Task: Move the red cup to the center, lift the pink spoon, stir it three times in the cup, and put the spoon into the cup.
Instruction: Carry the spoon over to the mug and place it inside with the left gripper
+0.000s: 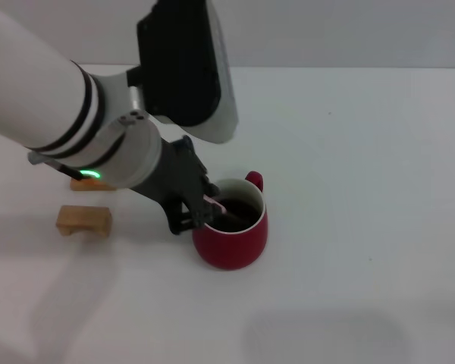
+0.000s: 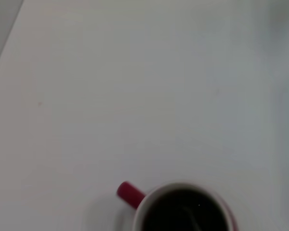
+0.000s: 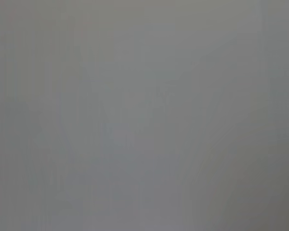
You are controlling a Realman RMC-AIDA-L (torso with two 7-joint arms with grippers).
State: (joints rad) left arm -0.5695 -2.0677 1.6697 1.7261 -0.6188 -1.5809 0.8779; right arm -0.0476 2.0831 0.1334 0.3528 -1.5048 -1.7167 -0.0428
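Head view: the left gripper [image 1: 202,206] hangs at the 9 o'clock rim of the red cup [image 1: 231,244], near mid-counter [image 1: 364,152], jaws pinching the pink spoon [image 1: 214,202] whose bowl dips into the dark liquid; a wide or hard sweep could knock the rim and slop or tip it. Left wrist view: the cup's handle and brim show, spoon faint inside. Right wrist view: blank grey, right gripper unseen.
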